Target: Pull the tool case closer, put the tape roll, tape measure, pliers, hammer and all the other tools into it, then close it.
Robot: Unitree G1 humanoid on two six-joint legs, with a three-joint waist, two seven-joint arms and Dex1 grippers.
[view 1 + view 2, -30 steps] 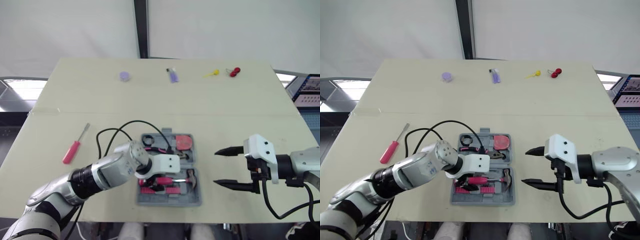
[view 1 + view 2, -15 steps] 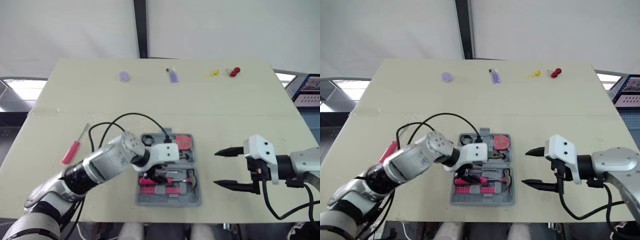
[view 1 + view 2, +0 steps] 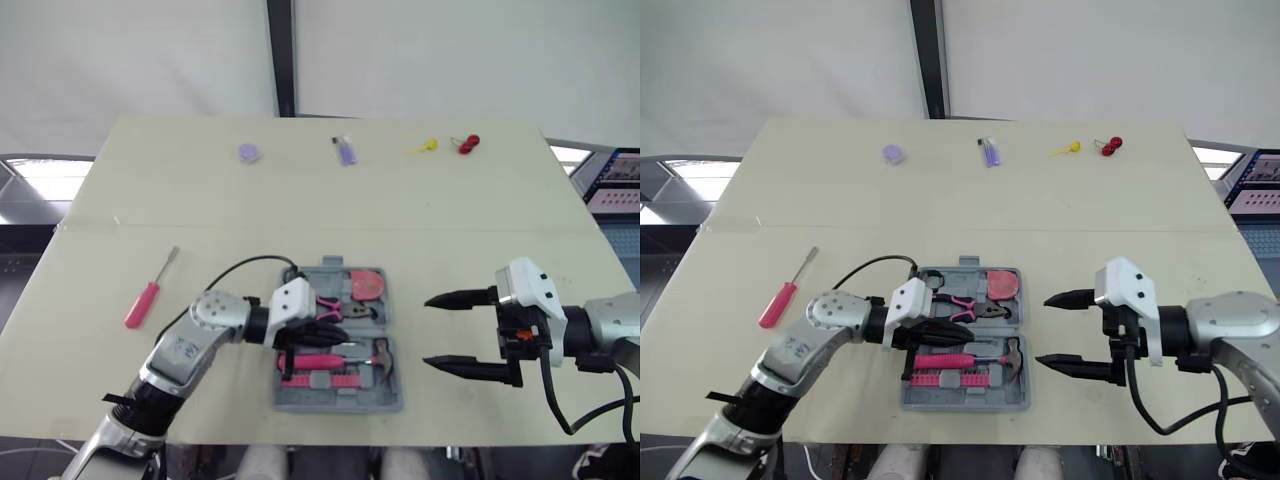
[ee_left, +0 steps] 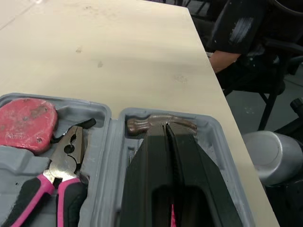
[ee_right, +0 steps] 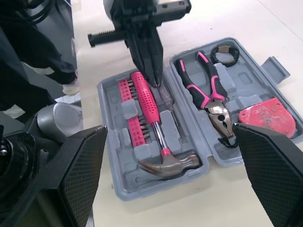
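Observation:
The grey tool case (image 3: 338,392) lies open near the table's front edge. In it are a red tape measure (image 3: 367,284), pink-handled pliers (image 5: 208,97), a black tape roll (image 5: 222,53) and a pink-handled hammer (image 5: 158,137). My left gripper (image 3: 335,330) is shut, with nothing seen between its fingers (image 4: 156,156). It hovers low over the hammer's handle, pointing toward the hammer's head. To the right of the case my right gripper (image 3: 428,331) stands open, holding nothing. A red-handled screwdriver (image 3: 150,292) lies on the table to the left.
Along the table's far edge lie a purple disc (image 3: 249,152), a small purple object (image 3: 345,152), a yellow piece (image 3: 423,147) and a red piece (image 3: 467,143). A black cable loops from my left arm beside the case.
My left arm has risen a little, and its gripper has shut over the case. The right gripper has barely shifted.

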